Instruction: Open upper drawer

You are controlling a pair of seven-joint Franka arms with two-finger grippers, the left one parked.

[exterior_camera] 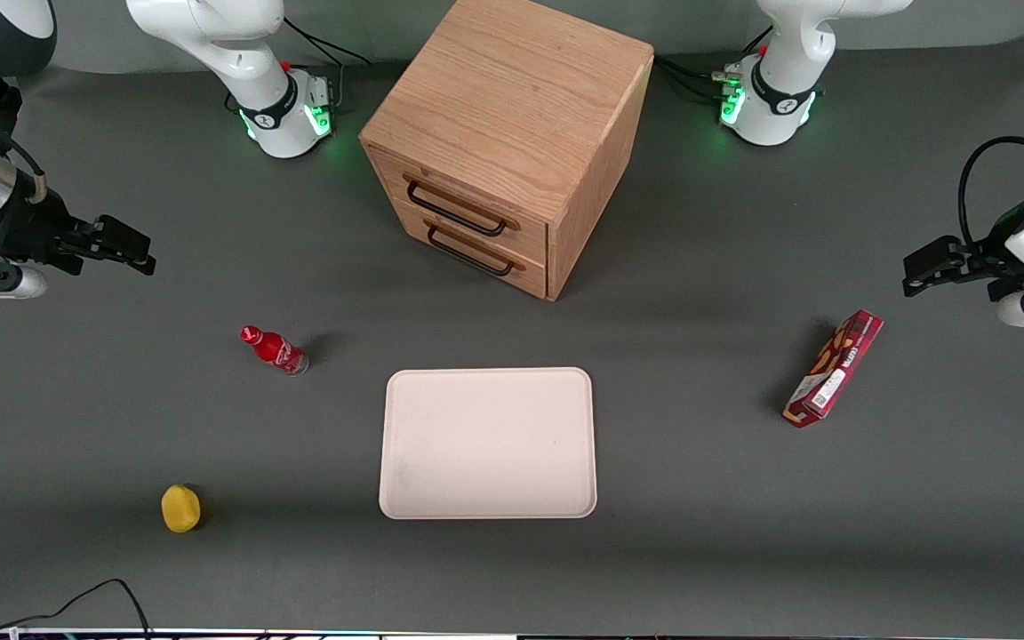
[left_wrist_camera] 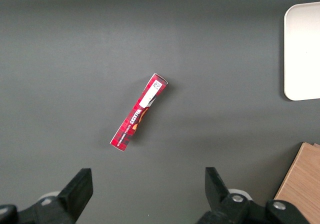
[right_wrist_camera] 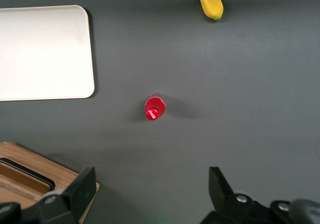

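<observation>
Upper drawer (exterior_camera: pixel 468 206) shut flush in the oak cabinet (exterior_camera: pixel 512 116), handle untouched, with gripper (exterior_camera: pixel 121 244) parted, empty, well apart toward the working arm's end.

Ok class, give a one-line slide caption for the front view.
Open gripper waits off to the side, clear of the cabinet; upper drawer shut.

The front camera hangs high, looking steeply down at the whole table (exterior_camera: pixel 743 551), with the cabinet (exterior_camera: pixel 512 116) in the frame's upper middle. My wrist camera faces straight down from closer in, over my gripper (right_wrist_camera: pixel 151 174), which hovers spread wide at my end of the table. Both views show the red bottle (exterior_camera: pixel 274 349), yellow lump (exterior_camera: pixel 180 508), tray (exterior_camera: pixel 487 373) and cabinet corner. The parked wrist camera also looks down, sharing the red box (exterior_camera: pixel 834 369) and tray with the front view.
</observation>
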